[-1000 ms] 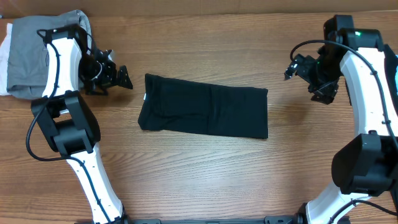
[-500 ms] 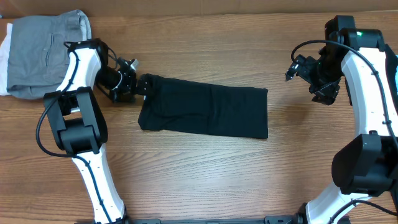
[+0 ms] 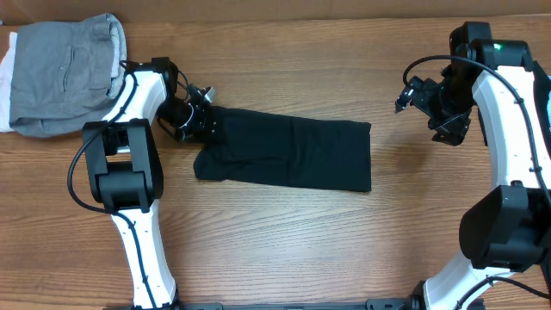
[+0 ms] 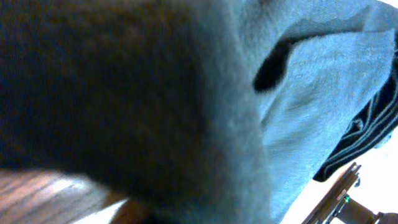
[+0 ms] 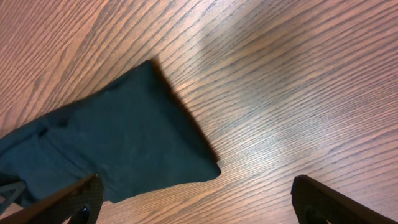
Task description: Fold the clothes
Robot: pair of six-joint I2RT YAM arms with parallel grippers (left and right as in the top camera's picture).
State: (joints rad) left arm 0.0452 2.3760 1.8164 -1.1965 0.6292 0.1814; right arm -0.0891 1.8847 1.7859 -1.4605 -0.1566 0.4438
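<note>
My left jaws sit at the far-left corner of the black shirt (image 3: 284,155), flat on the counter (image 3: 284,258), presumably to lift it for folding, though cloth hides whether they are clenched; my right jaws hang released, well apart.

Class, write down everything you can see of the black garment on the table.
The black garment is soft, matte fabric, folded into a long rectangle lying flat on the wooden table, slightly tilted. Its right end is square-cornered and free. The left pincer meets its far left corner; whether it grips is unclear. Nothing else touches it.
</note>
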